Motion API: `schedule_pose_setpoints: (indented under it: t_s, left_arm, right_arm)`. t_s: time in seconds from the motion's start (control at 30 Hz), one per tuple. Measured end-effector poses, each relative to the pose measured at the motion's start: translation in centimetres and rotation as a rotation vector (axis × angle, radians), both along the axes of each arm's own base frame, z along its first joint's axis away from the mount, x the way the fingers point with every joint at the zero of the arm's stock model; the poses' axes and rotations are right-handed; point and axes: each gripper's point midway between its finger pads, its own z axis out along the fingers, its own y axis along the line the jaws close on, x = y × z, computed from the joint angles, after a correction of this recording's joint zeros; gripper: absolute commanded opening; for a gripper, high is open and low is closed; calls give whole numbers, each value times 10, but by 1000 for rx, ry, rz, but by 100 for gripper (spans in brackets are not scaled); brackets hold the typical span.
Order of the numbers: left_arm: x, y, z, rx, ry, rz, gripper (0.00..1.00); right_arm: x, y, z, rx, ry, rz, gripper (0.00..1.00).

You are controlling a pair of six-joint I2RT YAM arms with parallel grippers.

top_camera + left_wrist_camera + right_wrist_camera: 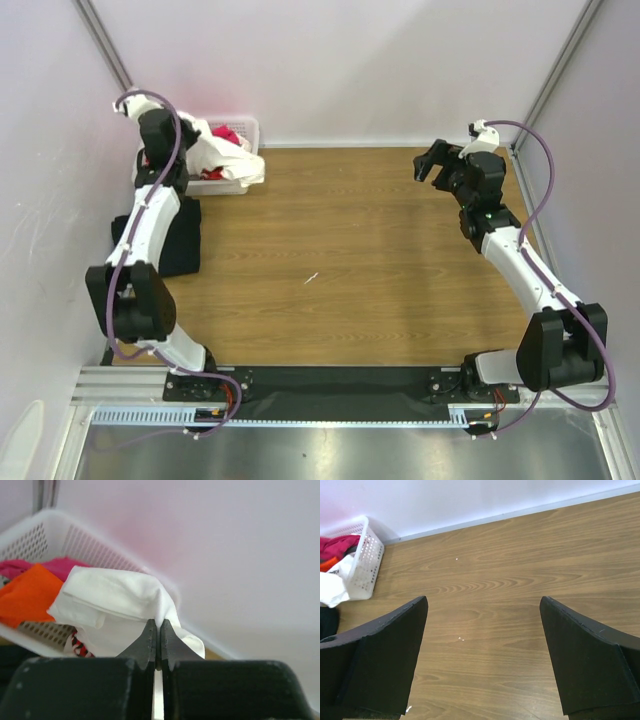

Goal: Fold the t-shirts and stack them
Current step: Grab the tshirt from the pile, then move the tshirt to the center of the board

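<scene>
The white t-shirt (226,160) hangs over the front rim of the white lattice basket (247,124) at the back left. My left gripper (159,625) is shut on a fold of the white t-shirt (117,597), and a red-and-black cloth peeks out below. Orange (25,597) and pink (60,565) t-shirts lie inside the basket (75,522). A black t-shirt (176,236) lies on the table beside the left arm. My right gripper (432,163) hovers open over the back right of the table, its jaws (483,600) wide apart with only bare wood between them.
Walls close in the wooden table (350,270) at the back and on both sides. The right wrist view shows the basket (367,562) far to the left with cloth spilling out. A small white speck (312,278) lies mid-table.
</scene>
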Motion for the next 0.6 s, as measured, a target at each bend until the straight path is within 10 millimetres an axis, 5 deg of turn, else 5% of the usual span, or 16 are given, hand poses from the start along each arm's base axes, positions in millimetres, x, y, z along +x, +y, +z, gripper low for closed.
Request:
schedule_pose_setpoints:
  t_s: [0.3, 0.6]
  left_arm:
    - [-24, -45, 145, 125, -237, -62, 0]
    - [-64, -39, 287, 200, -468, -3, 0]
  right_arm:
    - [-4, 3, 2, 14, -2, 11, 100]
    - [-18, 3, 7, 29, -17, 25, 100]
